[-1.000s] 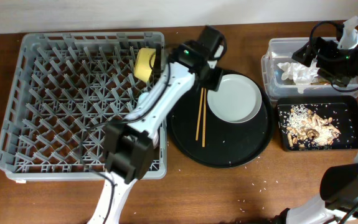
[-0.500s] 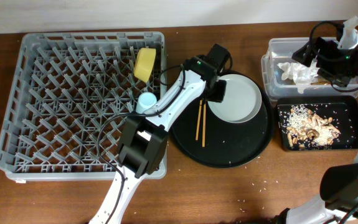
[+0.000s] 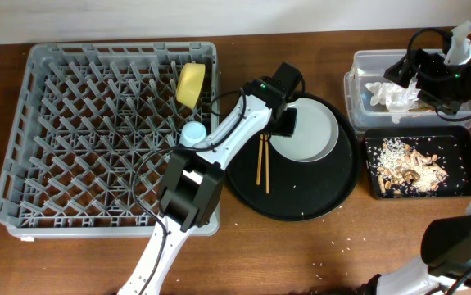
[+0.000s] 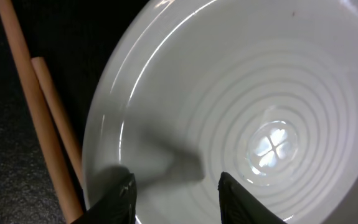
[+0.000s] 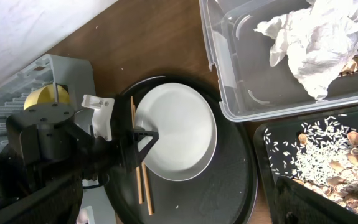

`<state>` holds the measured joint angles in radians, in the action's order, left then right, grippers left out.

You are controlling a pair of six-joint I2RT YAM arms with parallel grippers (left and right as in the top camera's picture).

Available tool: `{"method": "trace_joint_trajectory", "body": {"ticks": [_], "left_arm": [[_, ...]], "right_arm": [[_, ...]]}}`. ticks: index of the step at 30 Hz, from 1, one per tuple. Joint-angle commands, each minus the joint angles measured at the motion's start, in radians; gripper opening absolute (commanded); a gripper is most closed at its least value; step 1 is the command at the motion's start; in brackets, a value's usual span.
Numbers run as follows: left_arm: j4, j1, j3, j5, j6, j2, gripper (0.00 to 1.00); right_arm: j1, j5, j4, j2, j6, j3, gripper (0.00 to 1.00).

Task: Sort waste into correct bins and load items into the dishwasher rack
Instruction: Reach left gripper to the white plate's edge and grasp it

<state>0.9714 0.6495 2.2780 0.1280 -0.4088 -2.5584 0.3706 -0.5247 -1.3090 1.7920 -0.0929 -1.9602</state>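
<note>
Left tool (image 4: 177, 196) partly open over the white round plate (image 4: 259, 93), two thin wooden chopsticks (image 4: 48, 124) just beside; right tool (image 3: 397, 72), grip unreadable, above the clear plastic rectangular tub (image 3: 358, 82), tabletop's far-right corner

- The left arm (image 3: 219, 147) extends from the near side diagonally forward and to the right, with the wrist angled downward.
- The left gripper (image 4: 175, 199) points down, with its jaws parted.
- The right arm (image 3: 456, 78) is folded at the far right.
- The right gripper (image 3: 399, 72) points left; its jaw position is not discernible.
</note>
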Motion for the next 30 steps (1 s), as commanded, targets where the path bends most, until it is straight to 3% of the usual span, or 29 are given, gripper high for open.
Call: {"method": "trace_joint_trajectory", "body": {"ticks": [1,10,13,19,30], "left_arm": [[0.007,0.002,0.017,0.007,-0.006,-0.018,0.42],[0.081,-0.013,0.186,-0.039,0.043,-0.018,0.43],[0.082,-0.024,0.177,-0.06,0.045,-0.019,0.43],[0.075,-0.039,0.171,-0.098,0.177,-0.045,0.48],[0.097,-0.031,0.171,-0.068,0.179,-0.086,0.46]], "right_arm": [[0.003,0.006,0.0,-0.016,0.011,-0.013,0.98],[0.003,0.006,0.0,-0.016,0.011,-0.013,0.98],[0.003,0.006,0.0,-0.016,0.011,-0.013,0.98],[0.003,0.006,0.0,-0.016,0.011,-0.013,0.99],[0.003,0.006,0.0,-0.016,0.011,-0.013,0.99]]}}
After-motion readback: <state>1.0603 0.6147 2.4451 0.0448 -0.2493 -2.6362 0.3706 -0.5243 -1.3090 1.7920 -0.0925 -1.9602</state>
